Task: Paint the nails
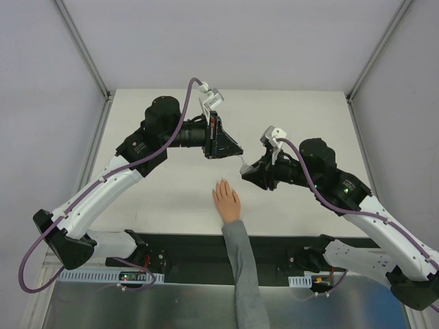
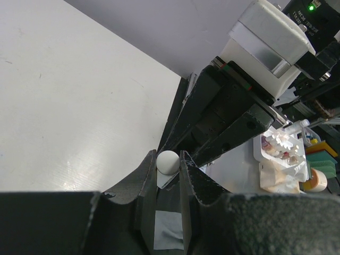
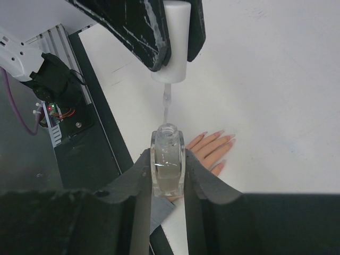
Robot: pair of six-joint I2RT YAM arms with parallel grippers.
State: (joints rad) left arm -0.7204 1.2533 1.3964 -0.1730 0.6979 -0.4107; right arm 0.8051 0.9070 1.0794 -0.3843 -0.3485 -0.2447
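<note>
We find the nails at the tips of one pale hand lying flat on the desk, fingers together and pointing away from the arm bases, with a grey sleeve trailing back towards them. From above, the hand sits between the two grippers and nearer the bases than either. In the right wrist view its fingertips show just beyond the bottle and to its right, down on the desk. We can make out about four nails there (they barely differ from the skin).

We count one small clear bottle, one white cap and one thin brush stem. The right gripper is narrowed on the bottle, a finger pressed against each side, holding it upright with its mouth uncovered. The left gripper is clamped on the cap – the stem hangs from it straight above the bottle's mouth, its tip at the rim.
</note>
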